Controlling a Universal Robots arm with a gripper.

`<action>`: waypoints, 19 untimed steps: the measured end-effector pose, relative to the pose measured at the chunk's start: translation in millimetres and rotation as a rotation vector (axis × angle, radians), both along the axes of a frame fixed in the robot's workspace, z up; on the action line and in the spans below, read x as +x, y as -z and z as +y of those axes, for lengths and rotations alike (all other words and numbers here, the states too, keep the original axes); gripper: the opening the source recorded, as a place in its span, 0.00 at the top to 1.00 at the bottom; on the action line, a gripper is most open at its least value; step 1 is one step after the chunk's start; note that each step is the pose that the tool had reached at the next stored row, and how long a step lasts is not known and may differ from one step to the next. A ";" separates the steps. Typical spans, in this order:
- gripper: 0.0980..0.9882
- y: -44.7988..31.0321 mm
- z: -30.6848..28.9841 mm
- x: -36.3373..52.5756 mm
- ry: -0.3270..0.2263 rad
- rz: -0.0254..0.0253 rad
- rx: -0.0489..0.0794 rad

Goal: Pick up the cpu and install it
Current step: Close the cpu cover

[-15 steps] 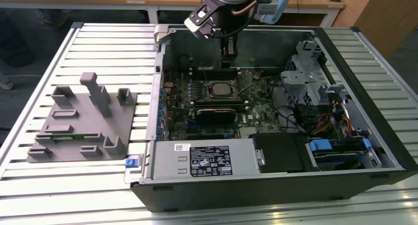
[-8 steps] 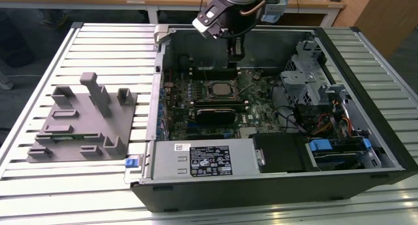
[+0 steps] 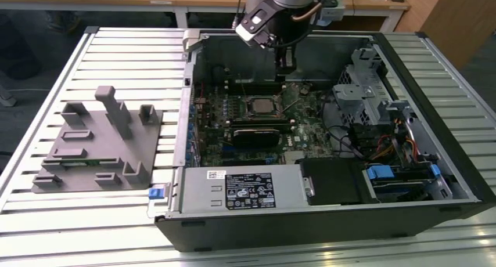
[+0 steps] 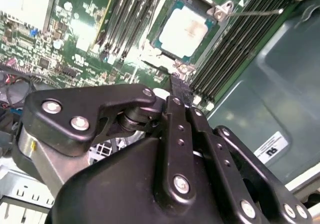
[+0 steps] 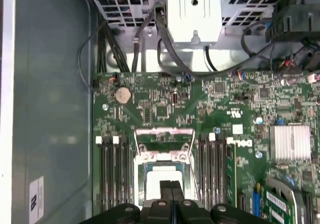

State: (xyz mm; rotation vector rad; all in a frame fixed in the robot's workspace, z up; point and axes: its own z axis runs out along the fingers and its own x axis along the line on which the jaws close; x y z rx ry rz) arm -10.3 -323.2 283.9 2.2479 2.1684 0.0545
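The cpu, a pale silvery square chip, lies flat in the motherboard socket inside the open computer case. It shows in both wrist views, cpu and cpu. My gripper hangs a little above the board, just beyond the socket's far edge in the exterior view. Its two black fingers are pressed together with nothing between them, so it is shut and empty. In the first wrist view the gripper partly covers the chip's near edge.
A grey fixture block lies on the slatted table at the exterior view's left. Inside the case are memory slots on both sides of the socket, a heat sink, a drive cage, loose cables and the power supply.
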 end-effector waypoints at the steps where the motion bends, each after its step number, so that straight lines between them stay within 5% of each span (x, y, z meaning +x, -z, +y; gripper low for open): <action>1: 0.99 1.2 0.0 2.2 0.000 0.0000 0.000; 10: 0.99 5.9 0.0 29.3 0.000 -0.0001 0.000; 19: 0.99 9.8 0.0 42.5 -0.001 0.0000 0.000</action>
